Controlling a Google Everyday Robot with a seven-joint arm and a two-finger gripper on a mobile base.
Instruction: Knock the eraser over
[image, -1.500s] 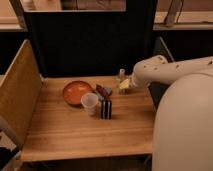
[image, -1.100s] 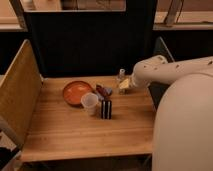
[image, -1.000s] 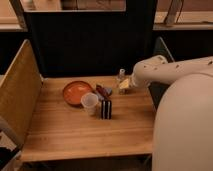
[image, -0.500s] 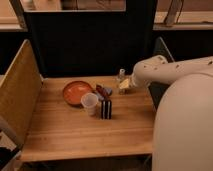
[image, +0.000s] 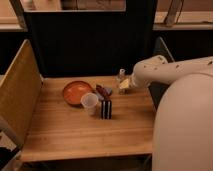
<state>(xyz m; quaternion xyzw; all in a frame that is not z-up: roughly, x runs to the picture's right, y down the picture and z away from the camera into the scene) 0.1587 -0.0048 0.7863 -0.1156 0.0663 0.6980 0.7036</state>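
The eraser (image: 106, 109) is a small dark block with light vertical stripes. It stands upright near the middle of the wooden table (image: 75, 135), touching or right beside a translucent cup (image: 90, 102). My white arm reaches in from the right. The gripper (image: 124, 85) is at the arm's end, over the table's far right part, above and to the right of the eraser and apart from it.
An orange bowl (image: 76, 91) sits behind the cup. A red-and-dark object (image: 103, 92) lies behind the eraser. A small clear bottle (image: 120, 76) stands next to the gripper. Tan panels wall the left side (image: 17, 90); a dark panel stands at the back.
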